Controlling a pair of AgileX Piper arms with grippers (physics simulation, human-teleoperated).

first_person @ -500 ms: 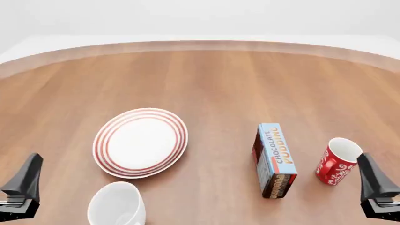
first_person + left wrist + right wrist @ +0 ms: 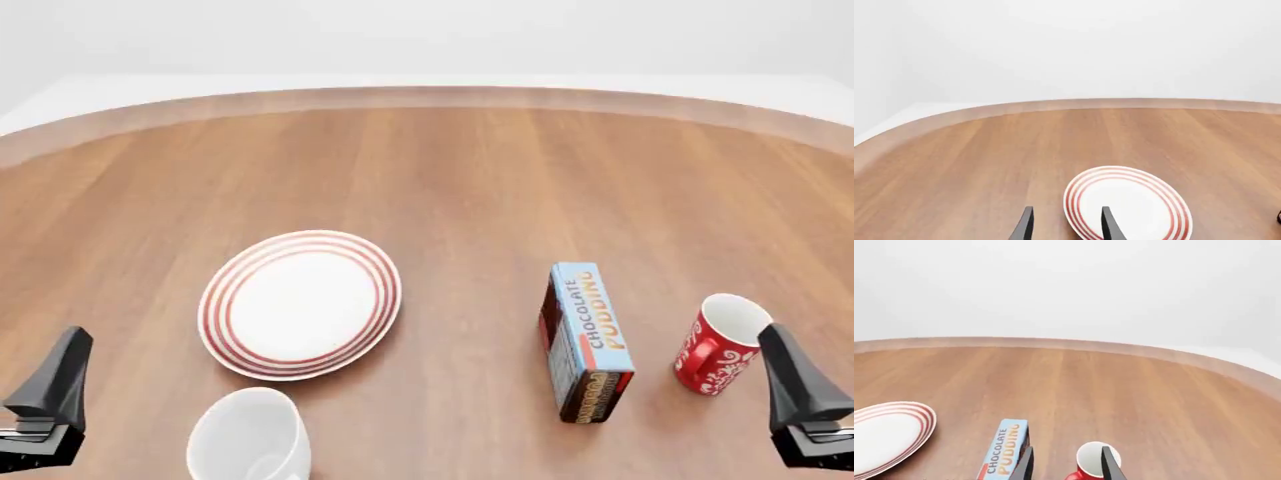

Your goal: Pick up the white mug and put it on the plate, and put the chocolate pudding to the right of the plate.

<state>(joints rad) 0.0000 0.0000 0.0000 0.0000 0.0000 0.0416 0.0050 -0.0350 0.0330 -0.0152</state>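
1. A wide round table of warm brown wood grain (image 2: 507, 170) fills the scene, its curved far edge meeting a plain white background.
2. A round white plate with concentric red rings around its rim (image 2: 300, 303) lies flat on the table, left of centre. Its face is bare. The left wrist view shows it just ahead of the left fingertips; the right wrist view catches its edge (image 2: 887, 437).
3. A slim rectangular chocolate pudding box with a light blue face, orange lettering and dark brown and red sides (image 2: 585, 340) lies to the right of the plate, well apart from it, with its long side running near to far.
4. A plain all-white ceramic mug (image 2: 250, 438) stands upright at the near edge, just near of the plate and a little left of its centre, opening upward. Its handle is not in view.
5. A red mug with white patterns (image 2: 718, 344) sits just right of the pudding box, upright, with its white inside showing.
6. The black left gripper (image 2: 1063, 226) hovers at the near left corner, fingers spread apart and holding nothing.
7. The black right gripper (image 2: 1067, 465) hovers at the near right, by the red mug, fingers likewise spread apart and holding nothing.
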